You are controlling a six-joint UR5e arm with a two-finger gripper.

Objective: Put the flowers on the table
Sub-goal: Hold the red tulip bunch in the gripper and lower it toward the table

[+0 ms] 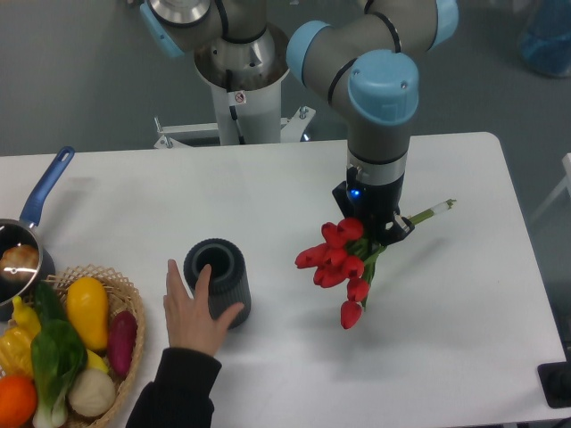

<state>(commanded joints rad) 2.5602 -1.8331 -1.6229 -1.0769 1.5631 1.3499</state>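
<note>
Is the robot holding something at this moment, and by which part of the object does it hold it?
Yes. The pincer holds the flowers by the stems, just behind the red buds; the stem ends stick out on the far side. The exact contact is hidden.

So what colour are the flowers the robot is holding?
Red flowers with green stems, seen in the fixed camera view.

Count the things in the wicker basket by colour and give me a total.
In the wicker basket:
Yellow: at least 3, a squash, a pepper and another piece
Green: 1, bok choy
Red-purple: 1, oblong vegetable
Orange: 1, fruit
Off-white: 1, round vegetable
Total: at least 7
</note>
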